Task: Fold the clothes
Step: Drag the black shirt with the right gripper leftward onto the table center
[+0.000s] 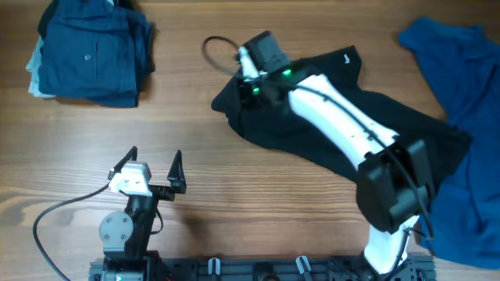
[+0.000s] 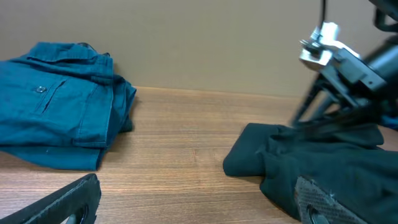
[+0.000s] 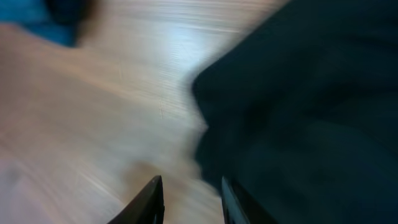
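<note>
The large black garment (image 1: 269,129) lies crumpled right of the table's centre, its small white label (image 1: 346,56) at the far edge. My right gripper (image 1: 250,84) hovers over its left end with the jaws a little apart and only bare wood between the fingertips (image 3: 155,190). The black cloth (image 3: 298,93) lies just to their right in the blurred right wrist view. My left gripper (image 1: 154,168) rests open near the front edge, well left of the garment (image 2: 323,168), holding nothing.
A folded navy stack (image 1: 94,55) sits at the far left corner, also in the left wrist view (image 2: 56,118). A brighter blue garment (image 1: 469,86) sprawls along the right edge. A black cable (image 1: 215,48) loops beside the right wrist.
</note>
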Available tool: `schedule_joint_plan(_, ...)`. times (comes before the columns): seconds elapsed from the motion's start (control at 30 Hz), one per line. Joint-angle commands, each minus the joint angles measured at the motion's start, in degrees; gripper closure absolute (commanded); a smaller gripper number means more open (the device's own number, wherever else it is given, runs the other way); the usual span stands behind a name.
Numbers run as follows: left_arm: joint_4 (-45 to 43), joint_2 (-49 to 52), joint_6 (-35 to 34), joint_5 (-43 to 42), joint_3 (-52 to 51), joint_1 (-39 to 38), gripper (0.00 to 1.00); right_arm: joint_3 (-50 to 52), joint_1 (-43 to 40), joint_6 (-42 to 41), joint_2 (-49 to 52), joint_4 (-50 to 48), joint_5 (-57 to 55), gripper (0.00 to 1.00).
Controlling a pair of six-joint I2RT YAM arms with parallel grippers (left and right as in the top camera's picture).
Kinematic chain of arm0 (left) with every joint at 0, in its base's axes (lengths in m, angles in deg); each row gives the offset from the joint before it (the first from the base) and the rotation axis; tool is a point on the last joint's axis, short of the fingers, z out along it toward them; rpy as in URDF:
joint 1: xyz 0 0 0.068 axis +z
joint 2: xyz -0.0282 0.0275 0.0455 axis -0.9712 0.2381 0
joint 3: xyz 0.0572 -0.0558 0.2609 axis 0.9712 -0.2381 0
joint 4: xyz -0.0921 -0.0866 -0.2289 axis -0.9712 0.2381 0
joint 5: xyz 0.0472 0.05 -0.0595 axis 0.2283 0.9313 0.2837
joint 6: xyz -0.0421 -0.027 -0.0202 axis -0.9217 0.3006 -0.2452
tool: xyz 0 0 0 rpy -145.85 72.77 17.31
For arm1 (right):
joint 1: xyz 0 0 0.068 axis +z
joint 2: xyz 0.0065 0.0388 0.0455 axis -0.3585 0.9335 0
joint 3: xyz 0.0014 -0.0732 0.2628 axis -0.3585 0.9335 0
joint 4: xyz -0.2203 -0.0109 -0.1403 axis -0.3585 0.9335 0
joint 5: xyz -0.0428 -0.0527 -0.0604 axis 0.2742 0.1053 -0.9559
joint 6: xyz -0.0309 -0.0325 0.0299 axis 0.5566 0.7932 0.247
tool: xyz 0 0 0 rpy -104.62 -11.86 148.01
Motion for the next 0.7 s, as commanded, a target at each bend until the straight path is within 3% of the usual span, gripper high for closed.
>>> schedule_joint_plan(0.0,0.17,-0.35,0.90,-0.26,-0.37,0.24,0.00,-0.96,-9.05,-0.39,-7.43,6.34,-7.72,0.58)
schedule_joint_plan(0.03,0.17,-0.35,0.90,-0.26,-0.37,0.24,0.00,-0.96,-10.95,-0.39,-8.70,8.04,-8.31,0.52)
schedule_joint_plan(0.07,0.17,-0.35,0.90,-0.26,-0.37,0.24,0.00,-0.96,-13.62,-0.26,-10.21,9.99,-8.55,0.38)
schedule_joint_plan(0.1,0.17,-0.35,0.90,-0.26,-0.37,0.24,0.00,-0.96,-15.69,-0.24,-11.08,11.17,-8.52,0.00)
schedule_joint_plan(0.27,0.17,-0.35,0.90,-0.26,-0.37,0.24,0.00,-0.76,-24.57,-0.37,-11.93,23.74,-7.87,0.00)
schedule_joint_plan(0.67,0.15,-0.35,0.90,-0.28,-0.37,0.24,0.00,-0.72,-25.09,-3.17,-11.93,37.18,-5.33,0.00)
